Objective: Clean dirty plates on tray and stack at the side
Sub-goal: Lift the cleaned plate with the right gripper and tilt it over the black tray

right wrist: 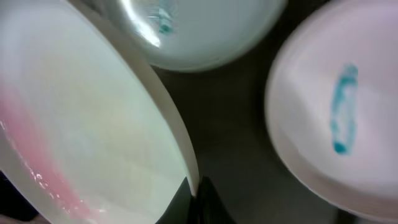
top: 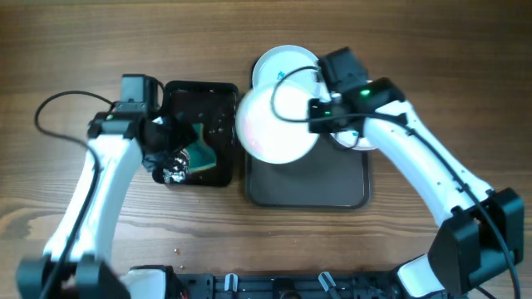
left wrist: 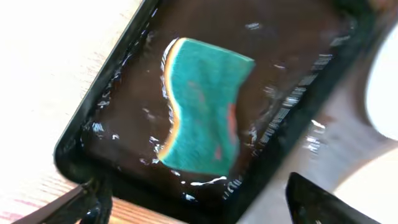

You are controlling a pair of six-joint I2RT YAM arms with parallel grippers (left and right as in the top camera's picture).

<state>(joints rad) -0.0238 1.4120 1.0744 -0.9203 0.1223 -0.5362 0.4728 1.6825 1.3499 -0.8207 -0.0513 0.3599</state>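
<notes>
While the right claw point(top: 318, 108) grips the lifted plate point(top: 274, 124) by its rim above the tray's point(top: 307, 195) rear left corner, the left claw point(top: 173, 159) hangs over the black tray point(top: 204, 101) on the table point(top: 66, 50).

From the left wrist, its jaws stand apart and empty above the wet sponge point(left wrist: 205, 106). Grasping the sponge looks like the next move, within close raised rims.

From the right wrist, the far plate point(right wrist: 205, 31) and the side plate point(right wrist: 336, 112), both smeared, lie on the tray near the lifted plate's edge, leaving little room.
</notes>
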